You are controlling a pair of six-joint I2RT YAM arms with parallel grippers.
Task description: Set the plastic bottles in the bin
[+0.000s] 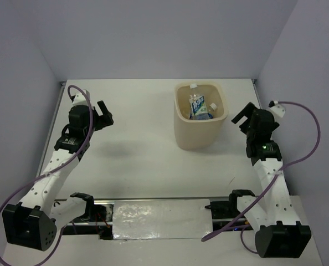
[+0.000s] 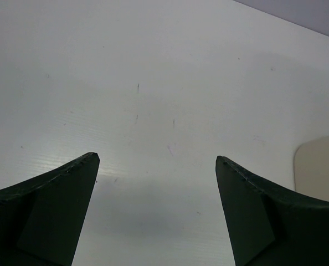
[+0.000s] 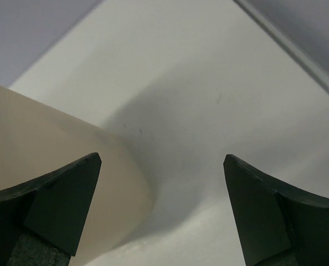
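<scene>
The cream-beige bin point(image 1: 182, 124) stands at the back of the table, right of the middle. Inside it lie clear plastic bottles with blue labels point(image 1: 198, 105) and white caps; other bottles are hidden or out of view. My left gripper point(image 1: 104, 115) is open and empty, far to the left of the bin; its view shows bare table between the fingers point(image 2: 59, 205) and a corner of the bin point(image 2: 319, 169). My right gripper point(image 1: 242, 118) is open and empty, just right of the bin; its view shows the bin's side point(image 3: 48, 160) at left.
White table point(image 1: 137, 160) with grey walls on three sides. A metal strip runs along the table's back right edge point(image 3: 297, 50). The arm bases and cables sit at the near edge.
</scene>
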